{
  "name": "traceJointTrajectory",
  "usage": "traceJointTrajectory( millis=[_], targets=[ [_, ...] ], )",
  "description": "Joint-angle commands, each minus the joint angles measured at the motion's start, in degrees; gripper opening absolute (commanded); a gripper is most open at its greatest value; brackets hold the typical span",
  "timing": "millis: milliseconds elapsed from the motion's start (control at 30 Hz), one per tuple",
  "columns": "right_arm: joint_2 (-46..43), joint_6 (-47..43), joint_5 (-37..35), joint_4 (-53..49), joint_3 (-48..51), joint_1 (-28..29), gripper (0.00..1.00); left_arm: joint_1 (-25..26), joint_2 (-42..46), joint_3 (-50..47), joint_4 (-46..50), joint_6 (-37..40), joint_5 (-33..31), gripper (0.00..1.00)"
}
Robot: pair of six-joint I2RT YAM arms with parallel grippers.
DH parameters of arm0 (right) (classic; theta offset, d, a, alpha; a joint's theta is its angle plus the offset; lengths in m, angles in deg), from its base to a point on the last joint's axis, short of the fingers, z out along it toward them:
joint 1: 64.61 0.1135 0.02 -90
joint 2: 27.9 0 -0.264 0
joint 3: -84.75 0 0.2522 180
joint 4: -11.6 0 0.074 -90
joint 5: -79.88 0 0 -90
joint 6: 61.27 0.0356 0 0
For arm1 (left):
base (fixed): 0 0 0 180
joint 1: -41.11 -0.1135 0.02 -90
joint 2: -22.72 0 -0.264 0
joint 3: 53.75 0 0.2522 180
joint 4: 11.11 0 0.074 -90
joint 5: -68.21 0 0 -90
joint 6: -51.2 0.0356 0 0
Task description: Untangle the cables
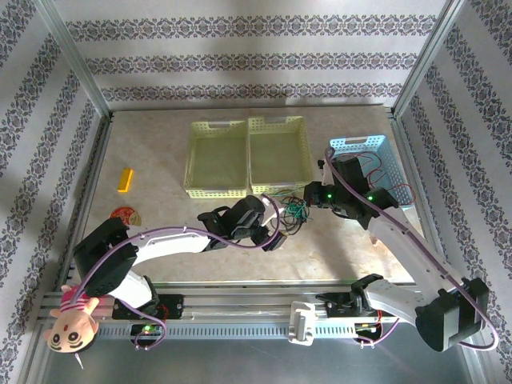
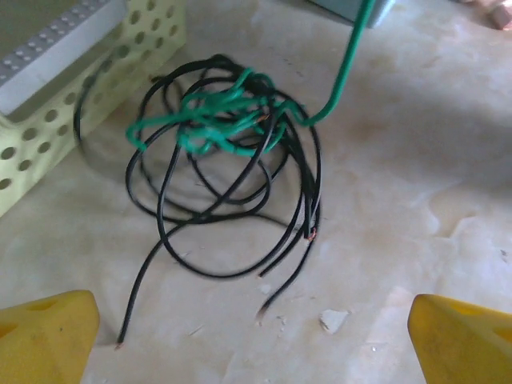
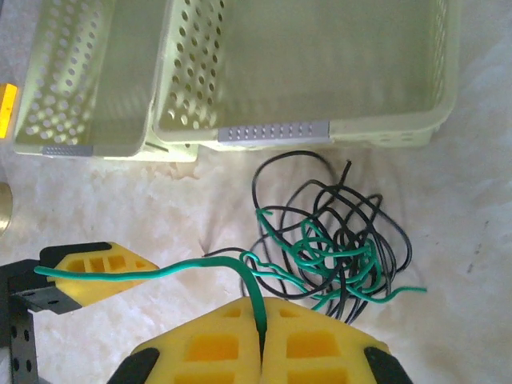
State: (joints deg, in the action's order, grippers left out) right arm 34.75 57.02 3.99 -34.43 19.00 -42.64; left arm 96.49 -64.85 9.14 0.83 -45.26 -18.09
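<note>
two pale-green baskets (image 3: 272, 132) sitting just behind tangled cables (image 2: 224, 152), blue basket (image 1: 356, 142) standing to rt, r jaws clenching green cable (image 3: 308, 250), l jaws gaping released, beige worktop (image 2: 400, 200), patterned walls (image 1: 256, 60)

The table (image 1: 152, 160) bears tangled cables (image 1: 294, 212), baskets (image 1: 216, 193) and a yellow block (image 1: 125, 179).

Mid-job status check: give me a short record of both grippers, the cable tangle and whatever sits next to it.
left gripper: open, holding nothing, near the tangle's near side
right gripper: shut on the green cable
black cable: loose loops lying on the table, ends free
tangle: green cable knotted through the black loops, not yet separated
neighbour: yellow-green basket beside the tangle; contact cannot be told
</note>
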Motion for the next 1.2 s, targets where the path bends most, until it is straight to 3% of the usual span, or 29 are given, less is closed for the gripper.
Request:
traceJointTrajectory(
  millis=[0,267,700,800,933,1033,1167],
  targets=[
    [1.3,2.3,4.0,3.1,0.4,0.2,0.0,-0.7,-0.5,0.8,1.1,0.5,3.4,0.99],
    [1.3,2.8,7.4,3.4,-0.2,-2.9,0.01,-5.2,-3.7,-0.1,-8.7,-5.1,0.9,0.98],
    [1.0,6.3,16.4,3.6,1.1,-11.1,0.01,-6.2,-18.2,10.1,-11.4,-2.8,7.4,0.83],
    [1.5,6.7,17.4,3.9,1.3,-11.1,0.01,-6.2,-22.0,12.1,-12.0,-3.2,7.6,0.68],
    [1.2,6.9,16.8,3.4,0.5,-11.3,0.01,-6.2,-25.1,13.4,-12.4,-4.4,5.6,0.27],
    [-0.4,7.3,13.1,2.5,-0.4,-12.1,0.0,-6.8,-25.2,12.4,-12.9,-5.9,3.8,0.03],
    [-4.8,7.9,0.8,-0.2,-1.8,-13.2,0.0,-8.8,-23.2,8.6,-14.3,-8.2,4.5,0.0]
  ],
)
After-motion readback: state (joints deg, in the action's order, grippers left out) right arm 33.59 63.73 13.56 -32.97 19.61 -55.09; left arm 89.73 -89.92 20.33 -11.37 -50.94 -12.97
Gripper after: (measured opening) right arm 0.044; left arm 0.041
